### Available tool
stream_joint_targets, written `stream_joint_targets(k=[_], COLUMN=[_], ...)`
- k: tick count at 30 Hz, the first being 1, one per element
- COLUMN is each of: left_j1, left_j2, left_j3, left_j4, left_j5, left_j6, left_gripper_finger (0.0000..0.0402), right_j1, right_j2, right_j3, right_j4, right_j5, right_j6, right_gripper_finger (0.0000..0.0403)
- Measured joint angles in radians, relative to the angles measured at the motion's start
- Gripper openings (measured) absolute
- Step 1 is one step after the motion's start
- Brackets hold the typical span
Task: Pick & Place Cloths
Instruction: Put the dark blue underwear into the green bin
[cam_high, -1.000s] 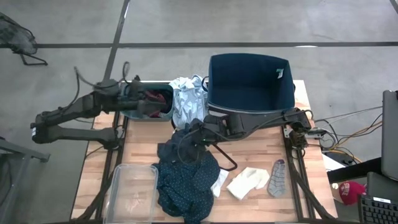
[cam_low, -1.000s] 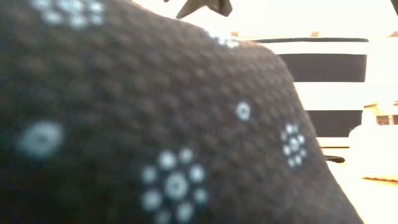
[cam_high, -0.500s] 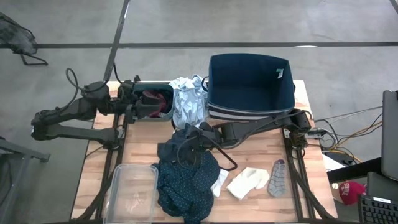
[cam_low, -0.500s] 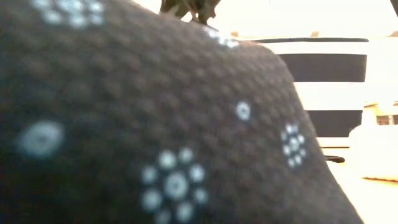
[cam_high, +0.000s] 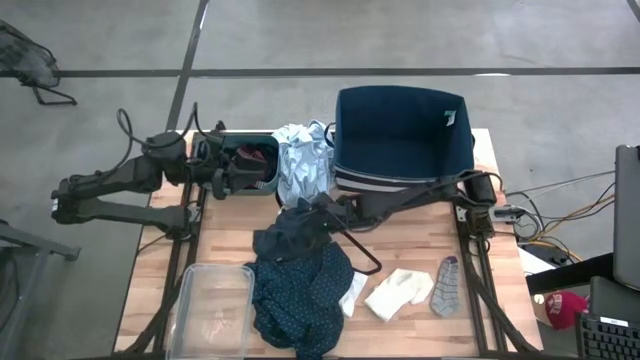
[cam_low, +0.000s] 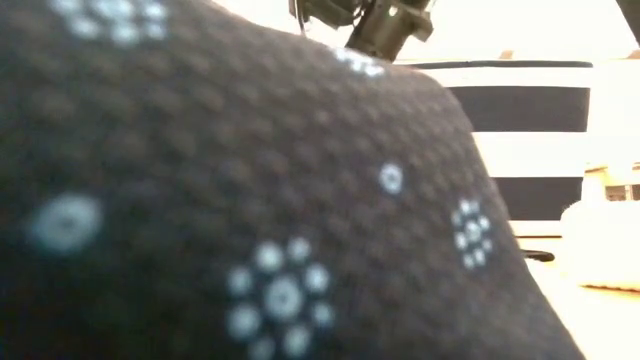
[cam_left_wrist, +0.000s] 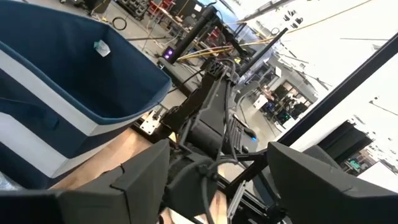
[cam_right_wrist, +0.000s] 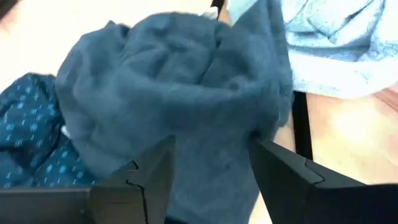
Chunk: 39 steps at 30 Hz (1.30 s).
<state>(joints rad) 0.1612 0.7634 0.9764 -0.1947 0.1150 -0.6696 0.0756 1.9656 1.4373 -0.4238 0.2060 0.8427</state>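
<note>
A dark grey-blue cloth (cam_high: 288, 230) lies bunched on the far end of the navy dotted cloth (cam_high: 300, 290), mid table. My right gripper (cam_high: 310, 220) slants down onto it, open, its fingers on either side of a hump of the cloth (cam_right_wrist: 180, 81). A pale blue cloth (cam_high: 305, 165) lies at the far edge, partly over the teal bin (cam_high: 262, 190), which holds a maroon cloth (cam_high: 250, 158). White socks (cam_high: 398, 293) and a grey sock (cam_high: 445, 285) lie near right. My left gripper (cam_high: 240, 178) hovers open and level over the teal bin, with nothing between its fingers (cam_left_wrist: 143, 177). My right gripper comes at the dark cloth from above, slanting from the table's right. A raised fold of the cloth (cam_right_wrist: 211, 149) fills the gap between the open fingers (cam_right_wrist: 152, 177). I cannot tell whether the fingers touch it. The cloth rests on the dotted cloth.
A large navy bin (cam_high: 400, 135) with a striped front stands at the far right. A thin black wire hanger (cam_high: 360, 255) lies beside the dotted cloth. A clear plastic tub (cam_high: 213, 310) sits at the near left. The dotted cloth (cam_low: 250, 220) fills most of the low view.
My right gripper has come down toward the dark cloth, drifting slightly toward the table's near side, and has rolled a little. In the low view it has dropped into sight over the dotted cloth. The cloths have stayed where they were.
</note>
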Motion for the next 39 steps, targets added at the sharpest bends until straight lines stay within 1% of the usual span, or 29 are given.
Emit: stream_joint_targets(k=[4,8,12,15,16,17,21,25,31,34,39], left_j1=[0.000,0.000,0.000,-0.001,-0.001,-0.001,-0.001,0.000,0.000,-0.001,-0.019], left_j2=[0.006,0.012,0.015,0.015,0.015,0.015,0.015,0.015,0.015,0.015,0.025], left_j3=[0.000,-0.001,-0.001,-0.001,-0.001,-0.001,-0.001,-0.001,-0.001,-0.012,-0.036], left_j4=[0.000,0.000,-0.001,-0.001,-0.003,-0.006,-0.008,-0.009,-0.029,-0.033,-0.017], left_j5=[0.000,0.000,0.000,0.000,0.000,0.000,0.000,0.004,0.083,0.106,0.157], left_j6=[0.003,0.001,-0.003,-0.005,-0.005,-0.005,-0.005,-0.002,0.015,0.014,0.015], left_gripper_finger=[0.0275,0.0275,0.0275,0.0275,0.0275,0.0275,0.0275,0.0275,0.0275,0.0275,0.0275], right_j1=[-0.020,-0.032,-0.041,-0.042,-0.042,-0.041,-0.038,-0.016,-0.001,-0.002,-0.003], right_j2=[0.000,0.000,0.000,0.000,0.000,0.000,-0.004,-0.052,-0.168,-0.219,-0.276], right_j3=[-0.029,-0.045,-0.056,-0.057,-0.057,-0.056,-0.026,0.036,0.132,0.168,0.228], right_j4=[0.093,0.127,0.126,0.125,0.126,0.127,0.124,0.123,0.075,0.049,0.034], right_j5=[-0.050,-0.083,-0.114,-0.159,-0.172,-0.183,-0.234,-0.243,-0.181,-0.152,-0.116], right_j6=[-0.011,0.019,0.030,0.030,0.030,0.031,0.033,0.023,-0.027,-0.040,-0.051], right_gripper_finger=[0.0190,0.0158,0.0100,0.0038,0.0023,0.0018,0.0010,0.0009,0.0008,0.0008,0.0008])
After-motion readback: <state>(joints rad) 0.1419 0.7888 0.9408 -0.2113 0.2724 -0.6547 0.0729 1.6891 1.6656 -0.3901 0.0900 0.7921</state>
